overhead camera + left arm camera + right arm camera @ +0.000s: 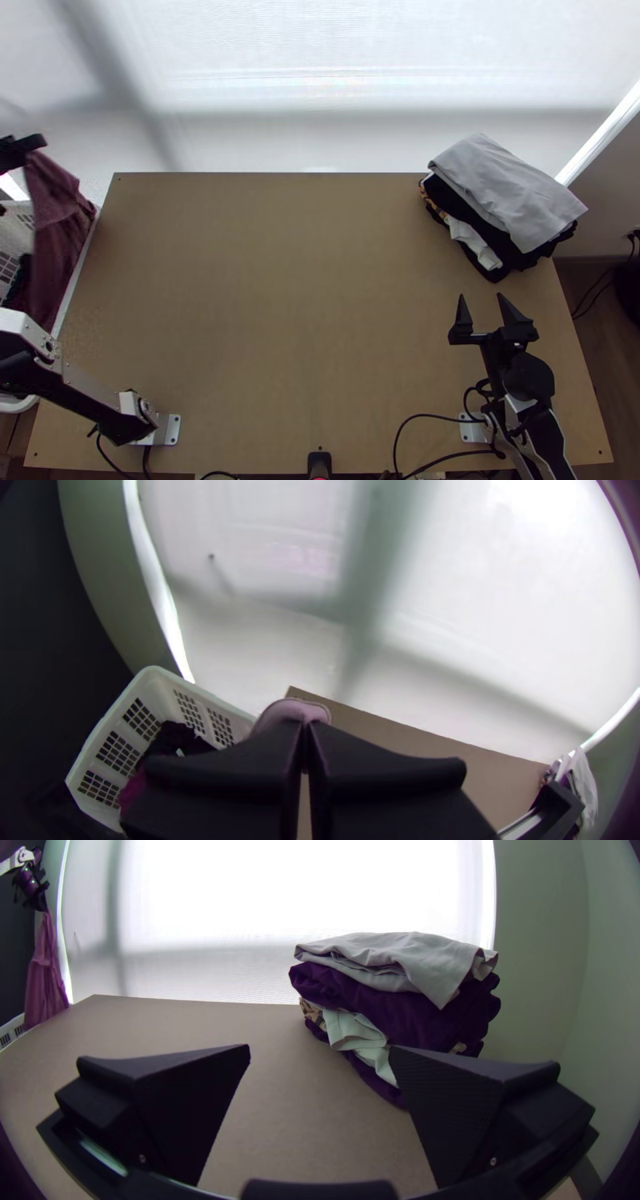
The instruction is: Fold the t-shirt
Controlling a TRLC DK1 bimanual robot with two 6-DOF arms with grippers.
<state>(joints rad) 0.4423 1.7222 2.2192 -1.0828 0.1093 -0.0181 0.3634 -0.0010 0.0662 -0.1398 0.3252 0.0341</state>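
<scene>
Dangling beyond the table's [304,280] left edge is a maroon garment [58,204], probably the t-shirt, pinched tight in the left gripper [34,144], while the right gripper [482,296] gapes wide, empty, near the right edge.

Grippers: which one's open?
Right gripper, on the near side of the folded stack: its fingers stand wide apart, nothing between them. The left gripper is shut on the maroon cloth.

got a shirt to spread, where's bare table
The middle of the table is free, between the maroon cloth at left and the folded pile and right hand. Crowded: far right corner under the pile; near right, by base and cables.
</scene>
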